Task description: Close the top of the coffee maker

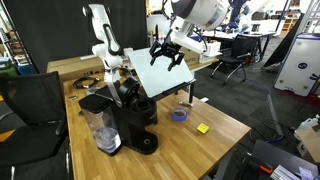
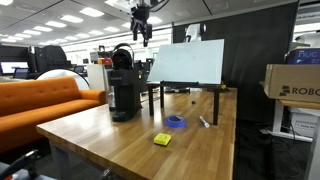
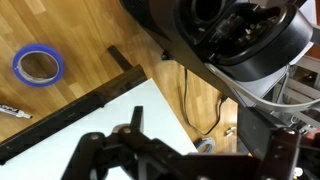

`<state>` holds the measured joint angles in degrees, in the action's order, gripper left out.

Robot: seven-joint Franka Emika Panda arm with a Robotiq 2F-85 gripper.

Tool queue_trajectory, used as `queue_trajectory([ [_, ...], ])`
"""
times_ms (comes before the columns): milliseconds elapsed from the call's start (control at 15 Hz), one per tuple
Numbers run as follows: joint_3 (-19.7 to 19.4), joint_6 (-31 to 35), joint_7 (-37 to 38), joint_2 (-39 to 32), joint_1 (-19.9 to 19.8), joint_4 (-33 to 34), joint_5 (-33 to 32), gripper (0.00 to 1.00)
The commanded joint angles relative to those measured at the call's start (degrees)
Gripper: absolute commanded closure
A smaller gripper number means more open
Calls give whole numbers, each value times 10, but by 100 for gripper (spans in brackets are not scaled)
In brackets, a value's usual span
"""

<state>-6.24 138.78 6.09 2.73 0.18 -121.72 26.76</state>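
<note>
The black coffee maker stands on the wooden table, with its clear water tank at its side. It shows in both exterior views. Its top stands raised above the body. In the wrist view the coffee maker fills the upper right, seen from above. My gripper hangs high in the air, above the white board and to one side of the machine, also seen near the ceiling. Its fingers are spread open and hold nothing.
A large white tilted board on a black stand sits beside the coffee maker. A blue tape roll, a yellow block and a marker lie on the table. A black cable runs behind the board.
</note>
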Motion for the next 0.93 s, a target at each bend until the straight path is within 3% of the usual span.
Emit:
queue_trajectory([
  [0,21,17,-11,-48,-3,48,39,0],
  [867,70,51,-2,-158,-7,145,39,0],
])
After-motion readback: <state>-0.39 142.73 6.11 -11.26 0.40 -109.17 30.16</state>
